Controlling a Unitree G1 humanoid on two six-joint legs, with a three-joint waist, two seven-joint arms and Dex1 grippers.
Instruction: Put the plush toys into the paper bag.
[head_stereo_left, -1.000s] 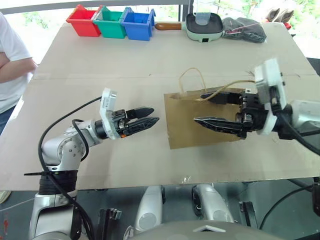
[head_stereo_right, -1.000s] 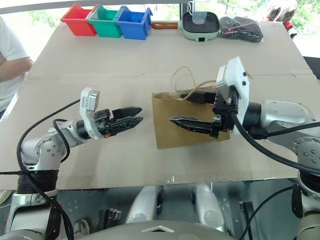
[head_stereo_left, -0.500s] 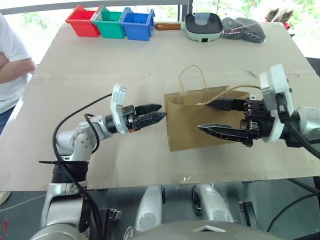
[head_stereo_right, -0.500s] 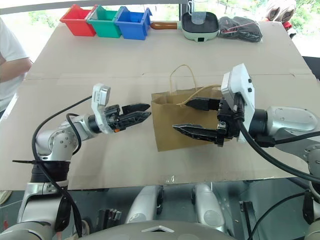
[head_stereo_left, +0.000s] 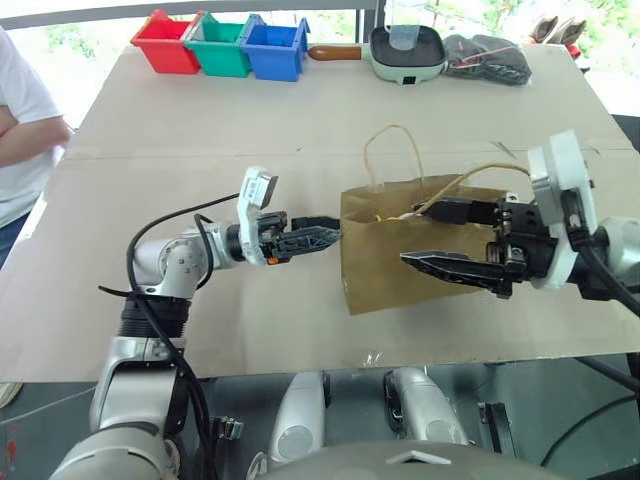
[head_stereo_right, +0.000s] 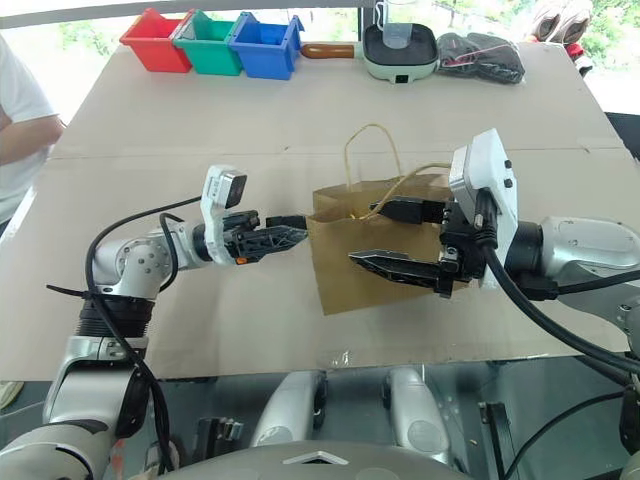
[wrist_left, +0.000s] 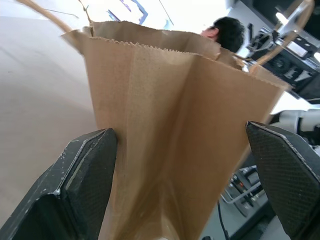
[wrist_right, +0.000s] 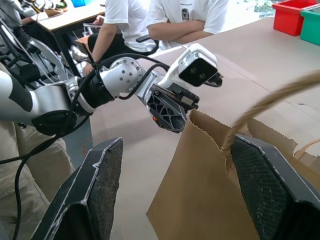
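Right wrist view: seated people (wrist_right: 165, 20) behind.

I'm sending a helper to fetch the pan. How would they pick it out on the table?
Look along the far edge of the table, past the paper bag. Right of the red, green and blue bins lies the pan: pale green, dark inside, with a wooden handle, beside a dark cloth bundle.

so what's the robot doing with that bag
The robot is working on the paper bag, which stands upright on the table. The right pincer has its upper finger hooked through a handle at the bag's mouth. The left pincer is open, its fingers either side of the bag's left edge, not yet closed on it. No toys are visible on the table.
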